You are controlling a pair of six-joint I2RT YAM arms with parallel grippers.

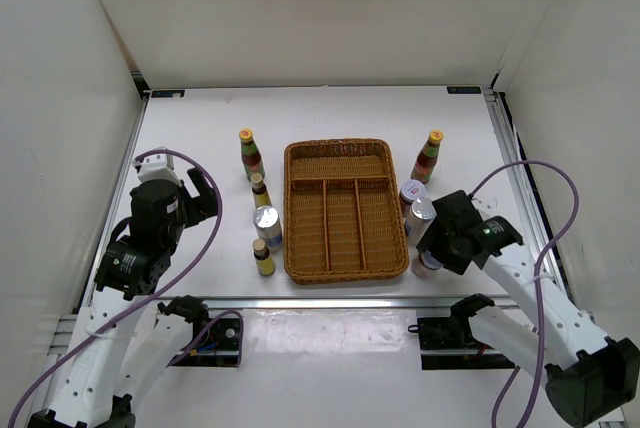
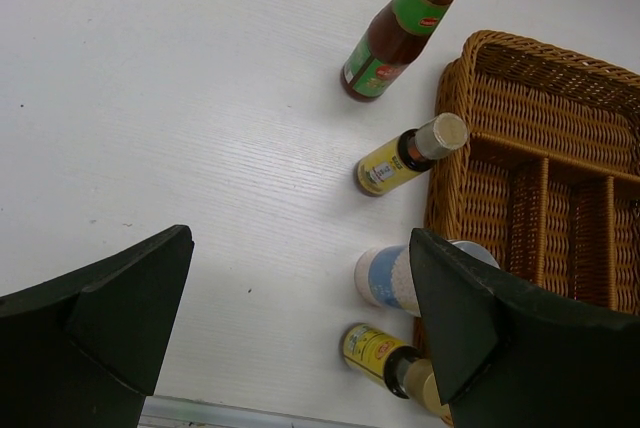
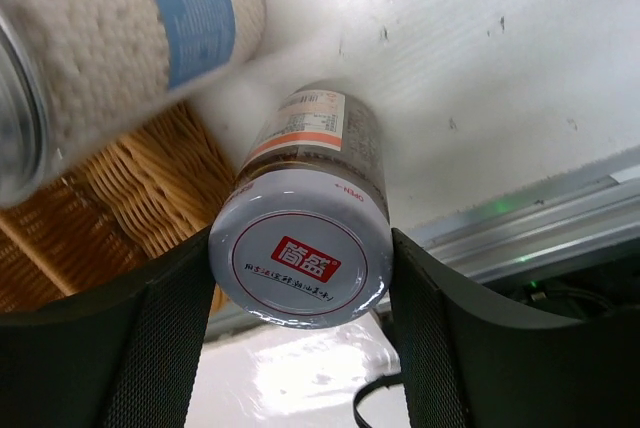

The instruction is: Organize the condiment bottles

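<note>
Top external: two sauce bottles (image 1: 250,153), two brown bottles (image 1: 262,256), four jars (image 1: 267,226). Right hand (image 3: 300,258) grips one jar (image 3: 315,138); left hand (image 2: 300,238) fully open, empty.

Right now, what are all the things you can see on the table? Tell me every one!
slim glass sauce bottles: two, red-and-green labels, yellow caps; one each side of the tray's far end.
tiny brown bottles: two, yellow labels; left of the tray.
silver-lidded jars: four; one left of the tray, three right, the nearest being gripped.
woven wicker divided tray: one, brown; middle of the table.
flat table: one, white.
left gripper: one, black; open, left of the bottles.
right gripper: one, black; closed on the nearest jar.
</note>
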